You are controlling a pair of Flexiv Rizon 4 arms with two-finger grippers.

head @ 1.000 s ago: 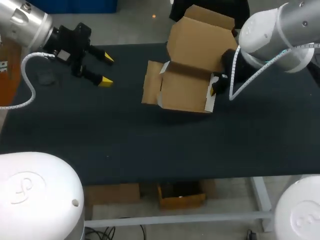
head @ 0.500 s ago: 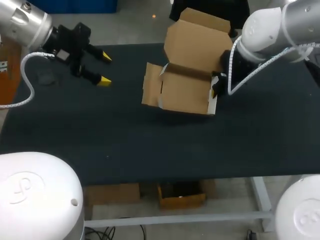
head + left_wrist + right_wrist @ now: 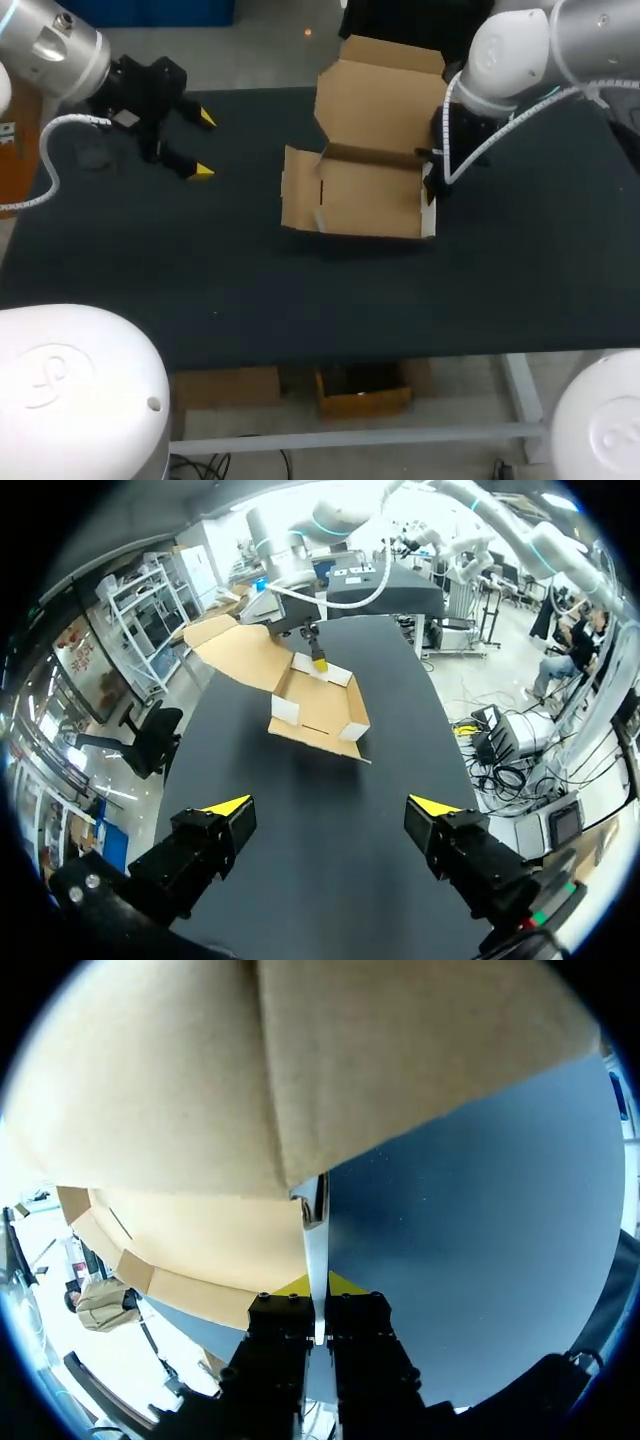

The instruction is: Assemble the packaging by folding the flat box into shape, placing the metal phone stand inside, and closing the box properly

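The box (image 3: 365,190) sits towards the far middle of the surface (image 3: 300,290), open, with its lid (image 3: 375,95) standing up on the far side and a flap (image 3: 300,190) splayed out to the left. My right fingers (image 3: 428,185) are closed narrow on its right side wall. My left fingers (image 3: 204,145) hang spread wide and empty at the far left, well apart from it.

I judge the cardboard light and thin: stiff along the creases, quick to buckle across a panel, and likely to skid on the surface if pushed. Hold it by a wall's edge near a fold, never mid-panel.

The head view hides my grip under the arm. The right wrist view shows it: the wall's white edge (image 3: 316,1230) pinched between both tips. The left wrist view looks into the box (image 3: 320,705) from its left end; it seems empty, though it is small there. I see no phone stand in any view
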